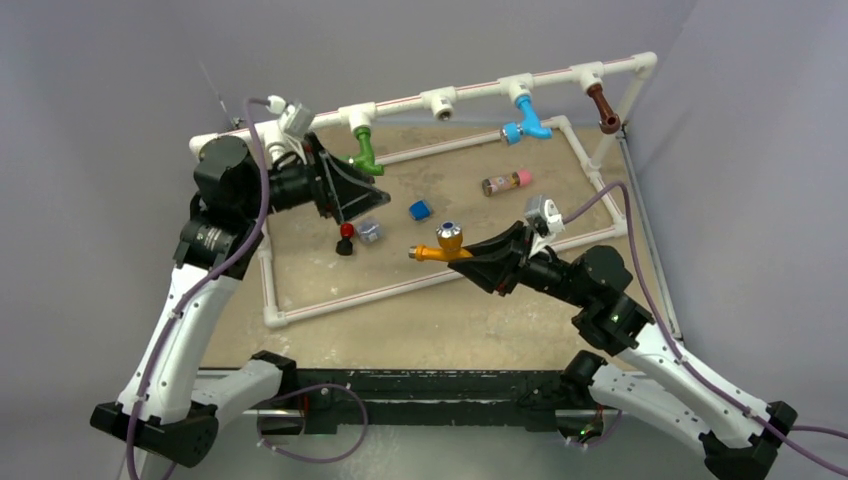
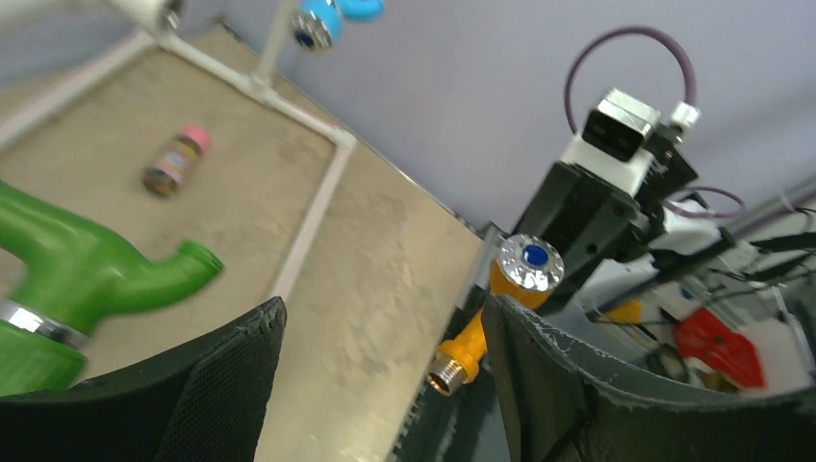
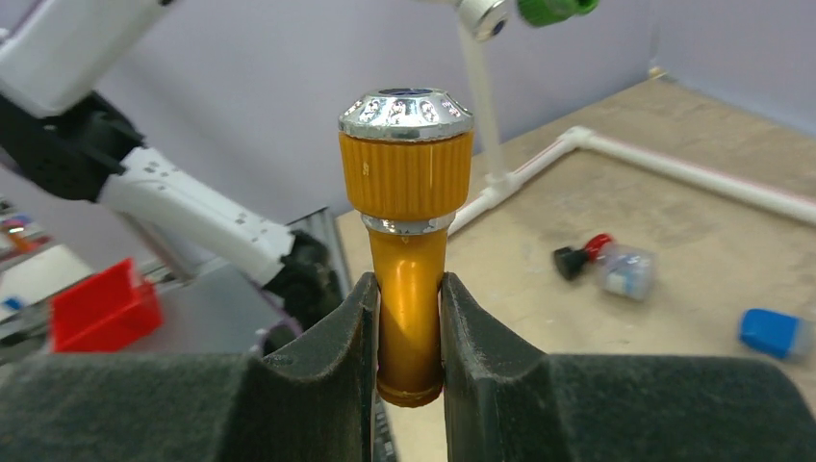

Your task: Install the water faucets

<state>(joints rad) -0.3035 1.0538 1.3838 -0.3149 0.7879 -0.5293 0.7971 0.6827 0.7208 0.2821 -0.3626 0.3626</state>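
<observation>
Right tool [image 3: 408,313] pinching orange faucet [image 3: 406,173] over table [image 1: 450,325]; left tool [image 2: 385,385] spread, near green faucet [image 2: 77,269].

Grey walls [image 1: 120,80] w/ tan, scuffed tabletop [image 1: 450,320] under even light.

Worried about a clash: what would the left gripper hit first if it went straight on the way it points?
Probably the orange faucet held by the right gripper, at the edge of the left gripper's open gap; otherwise the right arm. Depth unclear.
</observation>
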